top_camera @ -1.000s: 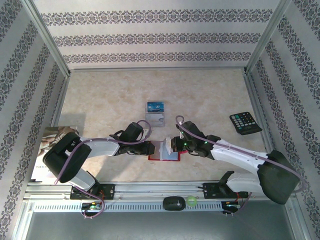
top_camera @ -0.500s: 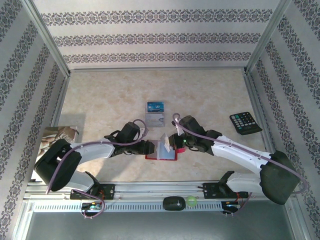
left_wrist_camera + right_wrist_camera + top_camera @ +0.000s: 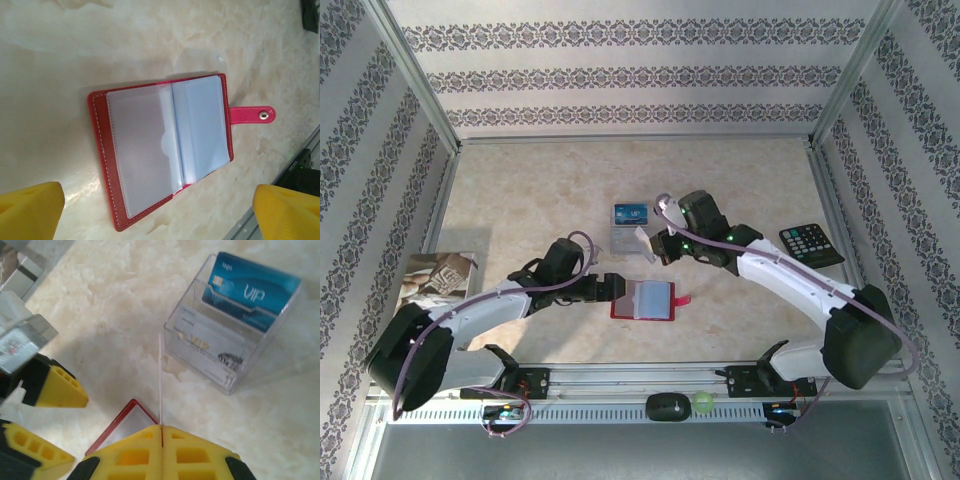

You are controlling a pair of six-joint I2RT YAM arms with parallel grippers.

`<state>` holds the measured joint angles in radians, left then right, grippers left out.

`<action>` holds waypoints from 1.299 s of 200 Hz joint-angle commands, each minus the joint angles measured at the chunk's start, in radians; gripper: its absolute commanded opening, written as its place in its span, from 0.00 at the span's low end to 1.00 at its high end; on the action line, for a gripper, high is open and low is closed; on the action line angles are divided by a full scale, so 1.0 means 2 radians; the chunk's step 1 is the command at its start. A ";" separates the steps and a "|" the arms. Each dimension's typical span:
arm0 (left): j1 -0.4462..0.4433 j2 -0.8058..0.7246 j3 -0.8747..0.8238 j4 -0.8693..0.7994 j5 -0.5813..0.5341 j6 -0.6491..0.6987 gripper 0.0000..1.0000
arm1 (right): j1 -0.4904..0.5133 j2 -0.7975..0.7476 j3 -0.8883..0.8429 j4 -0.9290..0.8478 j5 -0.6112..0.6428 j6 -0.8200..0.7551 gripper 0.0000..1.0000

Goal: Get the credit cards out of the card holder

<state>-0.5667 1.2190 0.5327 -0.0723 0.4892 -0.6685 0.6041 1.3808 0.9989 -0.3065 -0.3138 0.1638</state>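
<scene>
Up off the table went the thin pale plastic card (image 3: 160, 375), pinched by one end in the right gripper (image 3: 161, 427), the yellow jaws clamped tight on it! From the wrist it showed edge-on, a hairline standing straight out from the fingertips. Its free end pointed at the nearest corner of the clear plastic box (image 3: 227, 382) and stopped just short.

That was the relation to watch. The box sat ahead and to the right of the card in the wrist view, toward the far edge of the pale marbled table (image 3: 520, 200). A blue card (image 3: 250, 290) stood in its back slot and a silver-grey card (image 3: 210, 347) in front. The slots ran at a slant to the held card's face, so I reckoned the wrist wanted a turn before any drop. The right arm was plainly the nearer one to that box.

Behind it, toward the near edge and about midway along, the red leather-like folding card holder (image 3: 165, 145) lay open and flat, its strap tab out toward the right edge. The clear sleeve facing up looked empty. What sat in the bluish sleeves beside it, I couldn't tell.

The left gripper (image 3: 612, 288) hovered at the holder's left edge, jaws spread wide, grasping nothing. It was the nearer hand to the holder.

The black keypad remote (image 3: 810, 245) lay well apart, by the right edge.
</scene>
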 commanded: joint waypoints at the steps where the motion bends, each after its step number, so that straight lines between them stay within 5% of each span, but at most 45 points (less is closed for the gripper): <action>1: 0.019 -0.038 -0.006 -0.050 0.004 0.006 1.00 | -0.017 0.026 0.054 -0.034 -0.044 -0.086 0.00; 103: 0.089 -0.170 0.018 -0.211 -0.022 -0.002 1.00 | -0.038 0.223 0.273 -0.166 -0.117 -0.286 0.00; 260: 0.128 -0.142 0.016 -0.226 -0.012 0.003 1.00 | -0.058 0.344 0.406 -0.300 -0.122 -0.424 0.00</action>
<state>-0.3305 0.9249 0.5480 -0.4923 0.4606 -0.6693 0.4927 2.0438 1.7691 -0.8341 -0.5468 -0.6132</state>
